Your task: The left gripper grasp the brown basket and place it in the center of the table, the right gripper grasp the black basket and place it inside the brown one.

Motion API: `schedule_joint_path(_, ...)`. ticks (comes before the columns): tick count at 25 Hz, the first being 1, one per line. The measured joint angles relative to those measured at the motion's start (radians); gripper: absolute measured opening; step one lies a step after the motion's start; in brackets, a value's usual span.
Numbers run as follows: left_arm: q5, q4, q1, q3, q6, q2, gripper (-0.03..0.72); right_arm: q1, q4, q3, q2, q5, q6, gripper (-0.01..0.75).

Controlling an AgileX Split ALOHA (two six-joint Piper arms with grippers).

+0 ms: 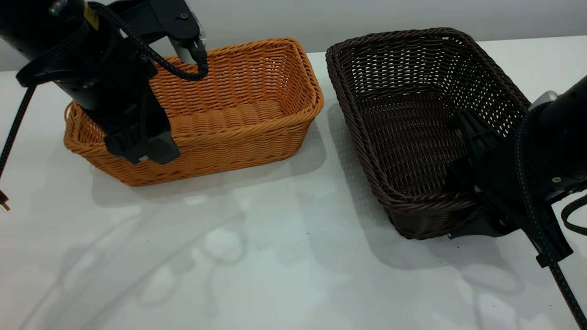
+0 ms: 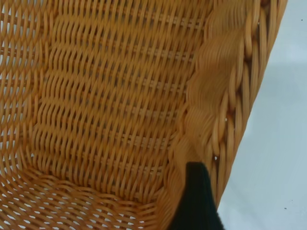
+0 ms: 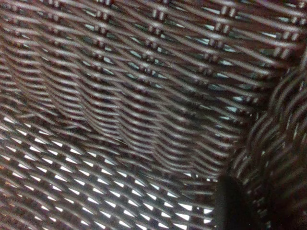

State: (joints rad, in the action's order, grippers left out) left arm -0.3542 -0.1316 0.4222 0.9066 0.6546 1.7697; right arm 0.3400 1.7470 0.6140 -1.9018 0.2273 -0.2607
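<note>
I take the brown basket [image 1: 238, 105] as my landmark; it sits on the table [image 1: 257, 256] with its far end tipped up slightly, or so it looks to me. My left gripper [image 1: 140, 146] is at the basket's near-left rim, fingers astride the braided wall. In the left wrist view one finger [image 2: 196, 201] lies against the inside of the rim, so I judge the gripper still open around the wall, though the outer finger is hidden.

Just beside the brown basket, on its right with a narrow strip of table between, stands the black basket [image 1: 412, 119], flat on the table. My right gripper [image 1: 477, 183] is at its near-right corner, one finger inside and one under the rim, apparently clamped on it.

For the step in hand I would close the left gripper on the wall, then slide or carry the brown basket toward the open centre, keeping it low and level so the wicker wall does not flex out of the pinch. I would keep the black basket clear until the brown one is set down.
</note>
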Motion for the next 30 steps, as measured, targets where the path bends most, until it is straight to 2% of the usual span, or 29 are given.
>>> schedule_joint_path(15,0.025,-0.009,0.000,0.000,0.036,0.009,0.489,0.000,-0.008,0.000,-0.002,0.060,-0.003,0.250)
schedule_joint_path(20,0.030,-0.015,0.000,0.000,0.099,0.056,0.487,0.000,-0.004,0.000,-0.002,0.060,-0.021,0.249)
schedule_joint_path(27,0.124,-0.066,-0.001,0.023,0.117,0.138,0.460,0.000,-0.002,0.000,-0.002,0.066,-0.026,0.249)
schedule_joint_path(30,0.131,-0.076,-0.001,0.059,0.116,0.176,0.448,0.000,-0.001,0.000,-0.002,0.075,-0.042,0.249)
